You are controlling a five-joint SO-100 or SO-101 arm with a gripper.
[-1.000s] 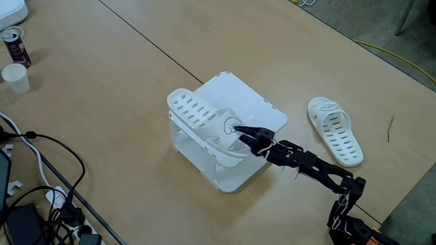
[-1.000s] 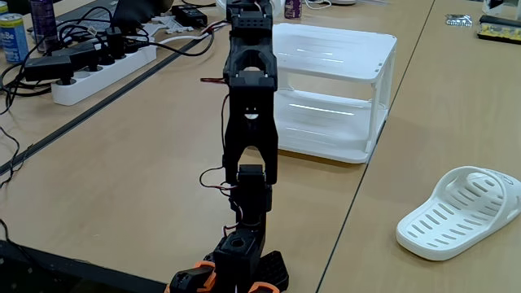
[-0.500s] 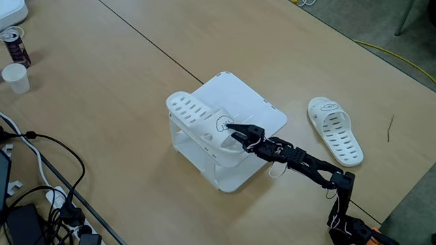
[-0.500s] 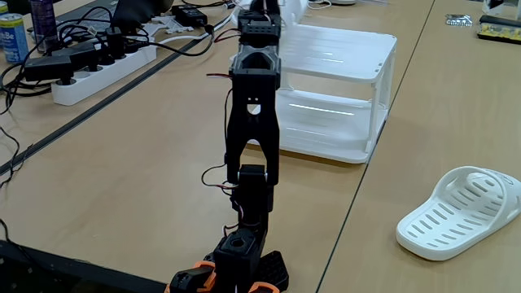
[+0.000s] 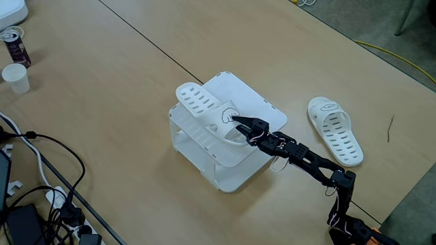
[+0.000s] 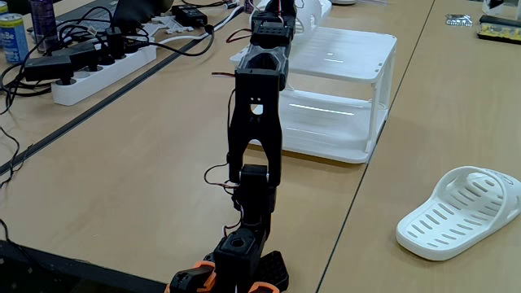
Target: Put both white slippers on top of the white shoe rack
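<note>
Claw pinching strap of white slipper on white shoe rack top. Slipper to be pushed fully onto panel, flat, before release; second slipper on counter.

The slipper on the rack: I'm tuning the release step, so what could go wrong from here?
The slipper lies near the shoe rack top's left edge in a fixed view, so it might slide off at release. The gripper holds its strap end; withdrawing could drag it. The other slipper waits on the table.
</note>
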